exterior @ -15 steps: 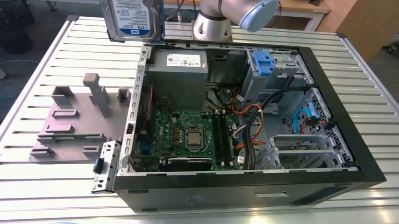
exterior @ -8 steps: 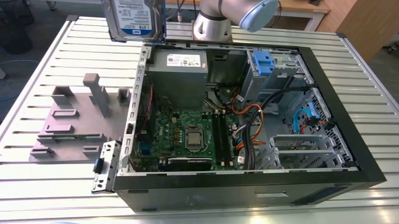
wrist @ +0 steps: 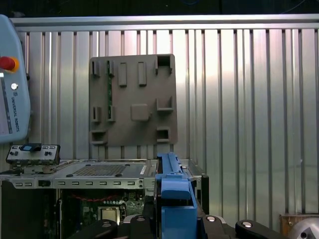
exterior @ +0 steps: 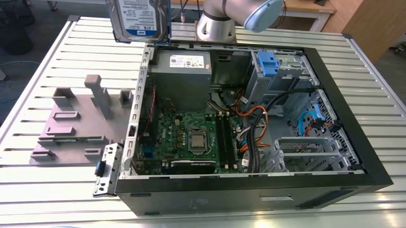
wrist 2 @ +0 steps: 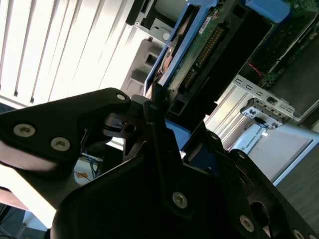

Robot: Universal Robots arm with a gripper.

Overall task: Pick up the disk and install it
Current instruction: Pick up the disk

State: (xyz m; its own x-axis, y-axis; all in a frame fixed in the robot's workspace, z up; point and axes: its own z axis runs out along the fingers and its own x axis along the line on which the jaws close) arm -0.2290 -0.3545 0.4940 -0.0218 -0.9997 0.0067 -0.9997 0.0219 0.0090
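Step in hand: carry phase. Pick looks done, install not. The disk (exterior: 138,19) hangs upright in the air, label side toward the exterior cam, above the slatted counter (exterior: 51,190) and just past the corner of the open PC case (exterior: 355,118) at the exterior view's left. It is well apart from the drive bay (exterior: 266,64) w/ the blue latch.

Gripper (wrist 2: 174,132): jaws closed on the disk, clamped across its blue rail.

Our judgement: seating it calls for turning the disk to match the bay and lining the rails up w/ its guides, clear of the loose cables.

View diffs:
- The exterior view gives label, bay and whole case.
- The second wrist view gives the disk's underside board, connector and the clamp point.
- The first wrist view looks along the rail edge toward the grey fixture (wrist: 132,99) on the counter.
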